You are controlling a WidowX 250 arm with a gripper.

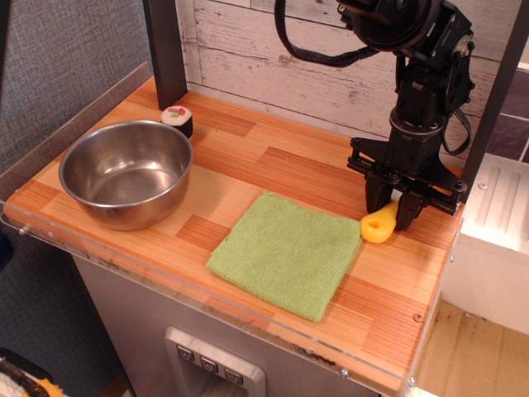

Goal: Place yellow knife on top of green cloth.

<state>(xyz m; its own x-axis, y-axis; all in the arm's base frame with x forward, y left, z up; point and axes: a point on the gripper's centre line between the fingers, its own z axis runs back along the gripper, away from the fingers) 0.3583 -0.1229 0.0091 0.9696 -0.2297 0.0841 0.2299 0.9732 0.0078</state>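
gripper sat down over yellow knife, fingers narrowed around handle, apparently gripping. knife lay on table just right of green cloth; long axis ran away from camera. cloth lay left of gripper.

Yellow knife beside green cloth

Bench: bowl at left, sushi piece just behind it. Cloth front centre. Knife just right of cloth, under the pincer.
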